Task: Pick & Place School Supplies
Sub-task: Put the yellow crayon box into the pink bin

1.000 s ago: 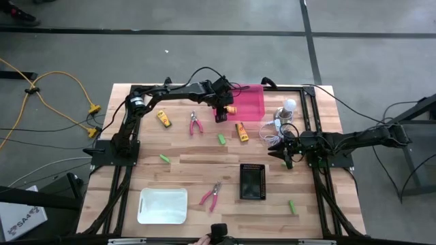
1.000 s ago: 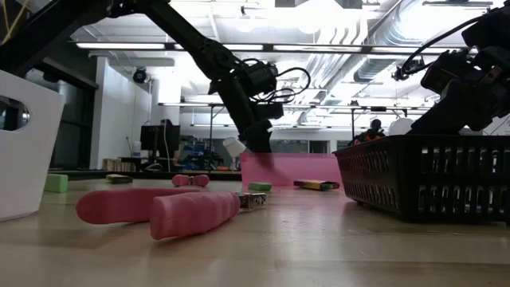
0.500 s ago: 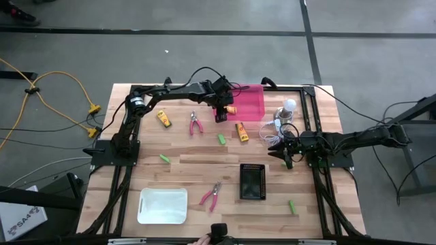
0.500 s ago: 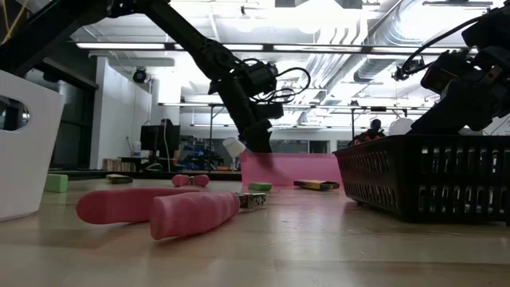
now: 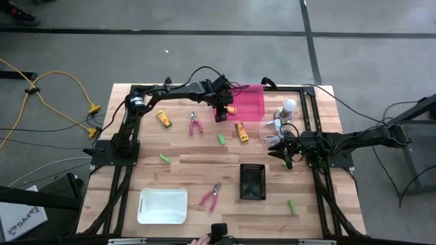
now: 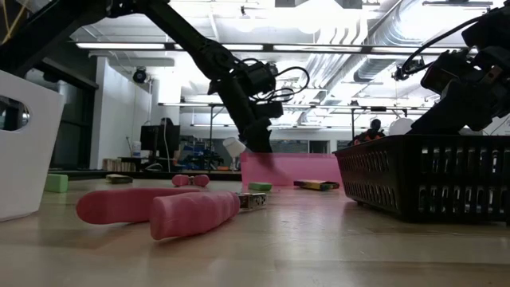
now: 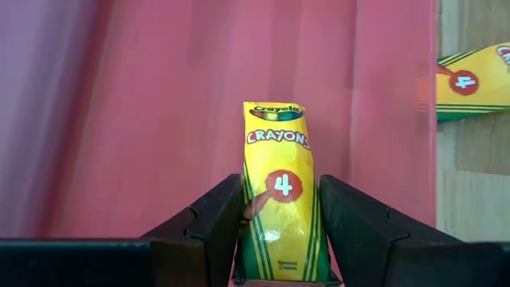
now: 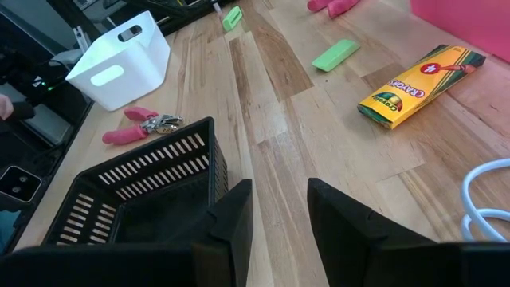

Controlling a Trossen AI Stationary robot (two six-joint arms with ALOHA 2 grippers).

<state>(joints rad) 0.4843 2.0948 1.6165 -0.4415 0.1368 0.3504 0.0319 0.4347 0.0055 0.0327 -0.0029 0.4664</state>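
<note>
Left gripper, jaws clamped on a crayon box above the pink bin; right gripper, jaws apart, waits well clear of the bin; released askew, the box may catch the bin's rim.

Crayon box, centre of left wrist view, between dark fingers: "Crayola" on top flap, "CRAYONS" below, "4" in red circle. Second crayon box, upper right edge: "4" in red circle. Right wrist view, upper right, crayon box: "CRAYONS", "4".
</note>
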